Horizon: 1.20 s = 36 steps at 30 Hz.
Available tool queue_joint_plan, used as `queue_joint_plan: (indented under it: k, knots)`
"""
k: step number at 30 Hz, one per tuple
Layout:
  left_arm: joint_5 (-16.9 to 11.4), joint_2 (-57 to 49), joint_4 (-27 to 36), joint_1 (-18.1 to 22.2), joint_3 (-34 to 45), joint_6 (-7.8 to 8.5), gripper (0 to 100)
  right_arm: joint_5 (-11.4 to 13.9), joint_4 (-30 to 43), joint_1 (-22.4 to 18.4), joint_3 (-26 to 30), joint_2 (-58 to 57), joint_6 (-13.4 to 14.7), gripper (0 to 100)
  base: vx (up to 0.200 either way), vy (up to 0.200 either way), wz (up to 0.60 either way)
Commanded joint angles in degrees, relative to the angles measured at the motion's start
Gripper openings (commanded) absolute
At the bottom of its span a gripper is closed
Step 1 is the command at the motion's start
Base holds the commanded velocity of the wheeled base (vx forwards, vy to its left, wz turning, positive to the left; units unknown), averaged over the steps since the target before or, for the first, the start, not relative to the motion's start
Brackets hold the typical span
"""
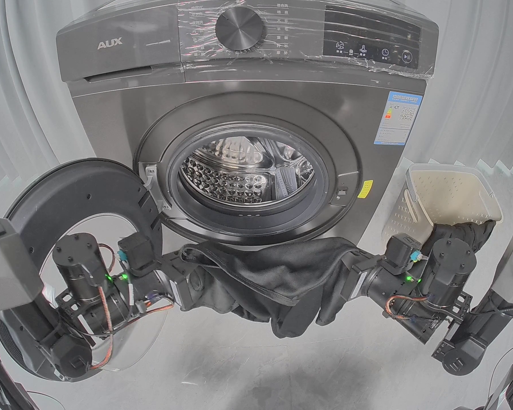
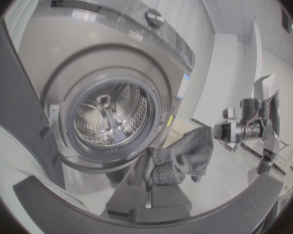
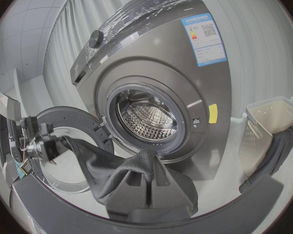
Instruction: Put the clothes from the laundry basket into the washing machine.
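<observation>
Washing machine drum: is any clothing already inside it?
No, the drum shows bare metal; the dark garment hangs outside it.

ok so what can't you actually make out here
Laundry basket bottom: head view, the right arm and a dark cloth over its rim hide what's left inside.
Left end effector and right end effector fingertips: wrist views, the garment bunches over them.
Drum's lower front: head view, behind the door seal.

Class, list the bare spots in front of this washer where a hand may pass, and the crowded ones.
Free: the open drum, inside its grey seal; the floor under the black garment. Crowded: between door and laundry basket, where left gripper and right gripper hold the garment stretched.
</observation>
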Motion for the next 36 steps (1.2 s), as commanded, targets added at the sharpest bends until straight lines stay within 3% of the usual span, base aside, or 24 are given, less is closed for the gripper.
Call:
queue_joint_plan:
  k: [1, 7, 17, 36]
  knots:
    - [-0.37, -9.1, 0.04, 1.97, 2.08, -0.47, 0, 0.47, -0.12, -1.54, 3.19, -1.94, 0.94, 0, 0.0, 0.0, 0.0]
    - [-1.42, -9.63, -0.05, 6.37, 1.55, -1.09, 0, 1.79, -0.03, -3.12, 2.75, -3.0, 1.2, 0, 0.0, 0.0, 0.0]
    - [-1.51, -9.8, -0.05, 6.63, 1.11, -1.53, 0, 1.79, -0.03, -7.08, 1.34, -5.72, 0.94, 0, 0.0, 0.0, 0.0]
    - [-0.81, -9.98, -0.14, 6.54, -1.53, -0.82, 0, 1.17, -0.03, -7.34, -4.46, -8.45, 1.2, 0, 0.0, 0.0, 0.0]
